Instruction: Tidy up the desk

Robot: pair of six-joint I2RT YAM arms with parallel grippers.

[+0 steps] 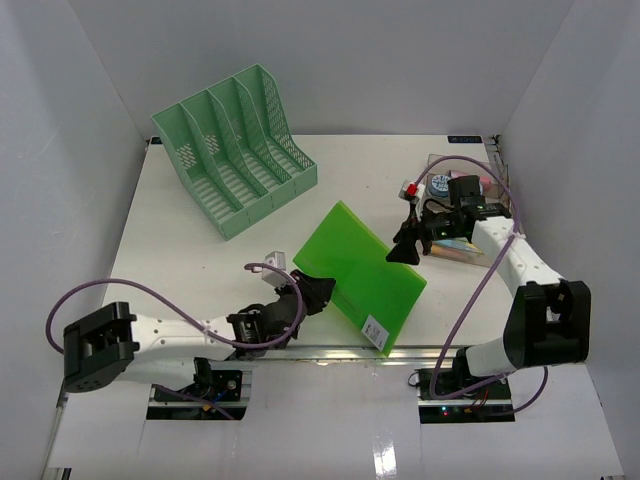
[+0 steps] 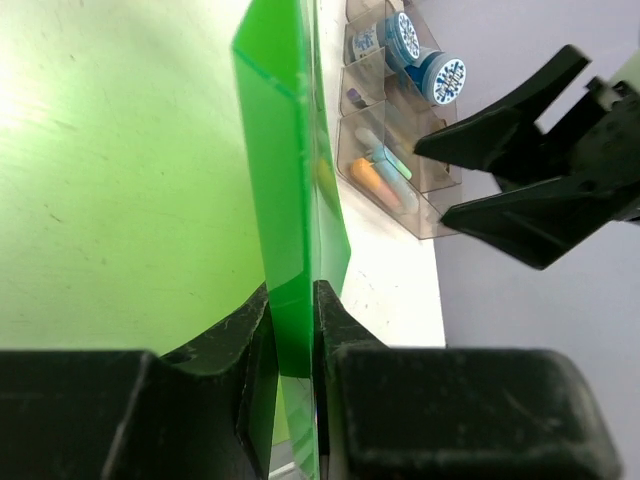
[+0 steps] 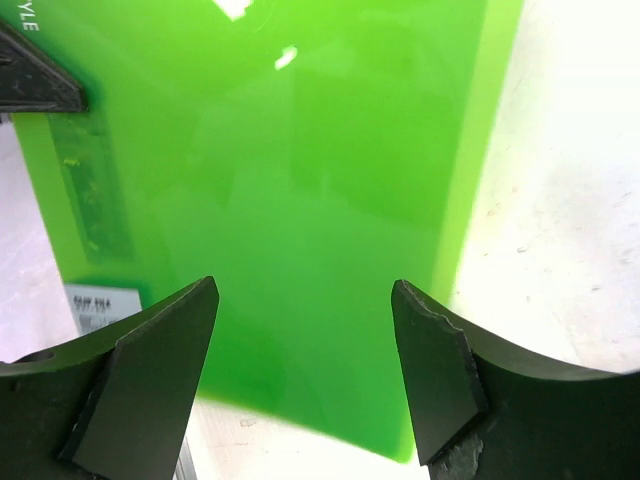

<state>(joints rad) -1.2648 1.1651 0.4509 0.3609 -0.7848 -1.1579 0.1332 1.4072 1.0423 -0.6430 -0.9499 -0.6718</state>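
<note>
The left end effector (image 2: 293,310) is clenched on the near edge of a bright green plastic folder (image 1: 355,272), with one black finger (image 2: 225,345) pressed against each face of the thin sheet. The right end effector (image 3: 305,290) is released, its two fingers spread wide and holding nothing, and it hovers over the folder's right-hand side; the wrist view looks down at a slant between them onto glossy green plastic. A small white label (image 1: 376,333) sits on the folder's corner nearest the bottom of the overhead frame. The folder lies diagonally at the centre of the desk (image 1: 190,260); whether it rests flat or is lifted at the gripped edge I cannot tell. The desk itself is the white surface that fills the middle of the overhead frame, with its silver rail along the bottom edge just above the arm bases. At the upper left of that frame a pale green slotted file rack (image 1: 235,150) stands on the desk, well apart from the folder. At the right of the frame, partly behind the right arm, sits a clear compartmented organiser (image 2: 385,160) holding blue-lidded tubs and pens.
</note>
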